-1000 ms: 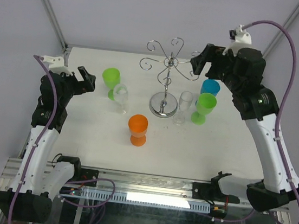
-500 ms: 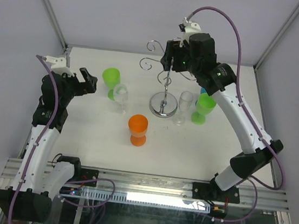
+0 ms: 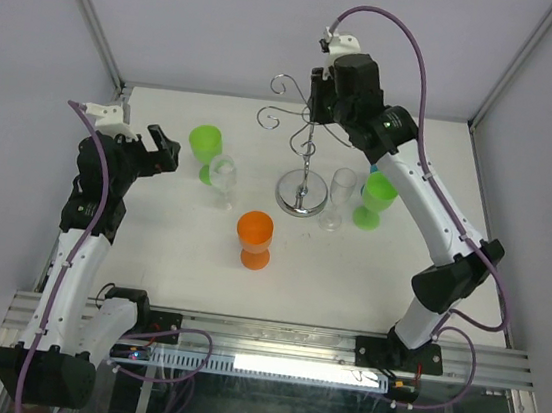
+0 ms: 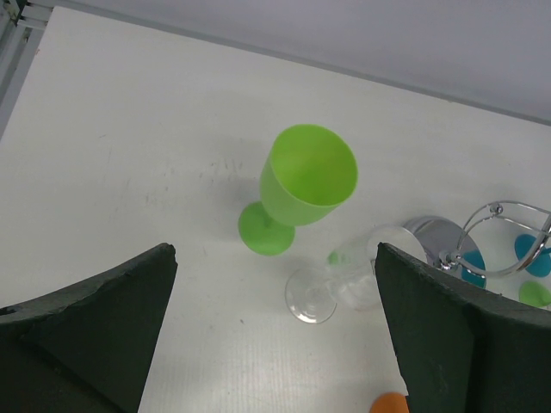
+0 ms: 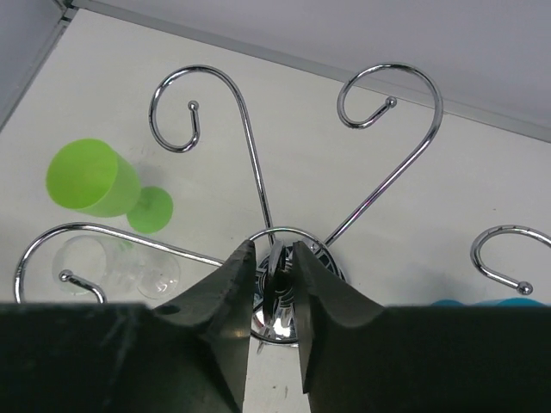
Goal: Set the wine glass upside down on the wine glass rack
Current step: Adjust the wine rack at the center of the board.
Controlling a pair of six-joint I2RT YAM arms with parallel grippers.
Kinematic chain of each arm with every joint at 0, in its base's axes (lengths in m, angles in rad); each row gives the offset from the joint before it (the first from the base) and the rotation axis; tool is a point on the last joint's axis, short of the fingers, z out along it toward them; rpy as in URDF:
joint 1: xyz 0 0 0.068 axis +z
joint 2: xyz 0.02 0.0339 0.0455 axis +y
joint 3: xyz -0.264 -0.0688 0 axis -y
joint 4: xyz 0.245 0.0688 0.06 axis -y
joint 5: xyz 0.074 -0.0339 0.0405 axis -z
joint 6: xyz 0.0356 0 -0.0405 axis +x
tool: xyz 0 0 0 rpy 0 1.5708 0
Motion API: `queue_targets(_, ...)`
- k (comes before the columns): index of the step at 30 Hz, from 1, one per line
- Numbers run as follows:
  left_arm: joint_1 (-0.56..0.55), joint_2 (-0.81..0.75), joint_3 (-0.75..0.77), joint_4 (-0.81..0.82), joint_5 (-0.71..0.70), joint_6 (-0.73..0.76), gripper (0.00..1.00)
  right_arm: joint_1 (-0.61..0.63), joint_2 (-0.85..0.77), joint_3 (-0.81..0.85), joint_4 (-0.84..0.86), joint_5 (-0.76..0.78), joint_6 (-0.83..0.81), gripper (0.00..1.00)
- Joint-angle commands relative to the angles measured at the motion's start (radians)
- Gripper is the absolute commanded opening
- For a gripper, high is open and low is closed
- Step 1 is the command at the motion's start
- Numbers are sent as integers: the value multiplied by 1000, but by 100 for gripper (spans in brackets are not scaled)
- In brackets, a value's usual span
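Note:
The wine glass rack (image 3: 305, 175) is a chrome stand at the table's middle back, with scroll arms on top. My right gripper (image 3: 315, 111) reaches down from above onto its top. In the right wrist view its jaws (image 5: 274, 249) are closed on the hub (image 5: 277, 262) where the scroll arms meet. Two clear wine glasses stand upright on the table, one left of the rack (image 3: 223, 178) and one right of it (image 3: 340, 196). My left gripper (image 3: 163, 145) hovers open at the left. Ahead of its fingers are the left clear glass (image 4: 344, 284) and a green glass (image 4: 306, 181). Neither gripper holds a glass.
Coloured glasses stand round the rack: green (image 3: 204, 147) at the left, green (image 3: 376, 199) at the right, orange (image 3: 254, 236) in front. A blue one (image 3: 374, 165) shows partly behind the right arm. Grey walls close the back and sides.
My right arm has swung left from the blue glass to over the rack, and its jaws have closed from wide open onto the rack's top. The left arm has not moved.

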Motion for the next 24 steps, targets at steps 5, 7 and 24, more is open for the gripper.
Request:
queue_targets(5,-4,4,5,32,30,17,99,19,20,57,45,80,-48,7)
queue_targets(7,-5,4,5,32,32,17,99,22,22,57,54,93,-56,0)
queue_targets(24,-4,4,4,22,11,15,99,26,31,116,189,81,-147,0)
